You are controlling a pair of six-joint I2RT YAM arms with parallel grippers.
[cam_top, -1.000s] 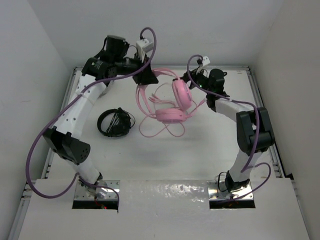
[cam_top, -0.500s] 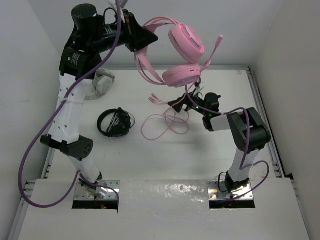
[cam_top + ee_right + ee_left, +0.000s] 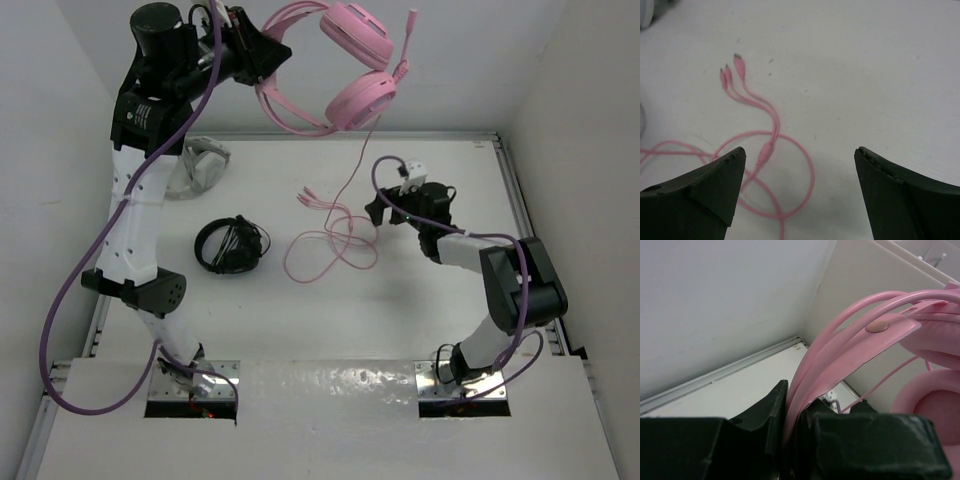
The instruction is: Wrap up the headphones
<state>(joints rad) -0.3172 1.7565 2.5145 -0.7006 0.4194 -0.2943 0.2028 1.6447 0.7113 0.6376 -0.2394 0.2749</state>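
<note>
The left gripper is clamping the pink padded headphones' headband while the open right gripper, hovering above their thin cable, should pinch one strand.

**Soft, even light; wrist close-ups lose focus**

The overhead view is bright and flat, lit diffusely from above. The white desk shows no glare, only faint soft shadows under the cable and the arms. Shiny plates at the arm bases glint. In the left wrist view the headphones blur close to the lens, and the left end effector is a dark, underexposed mass. The right wrist view leaves the desk soft, while the right end effector looks dark and sharper.
</note>
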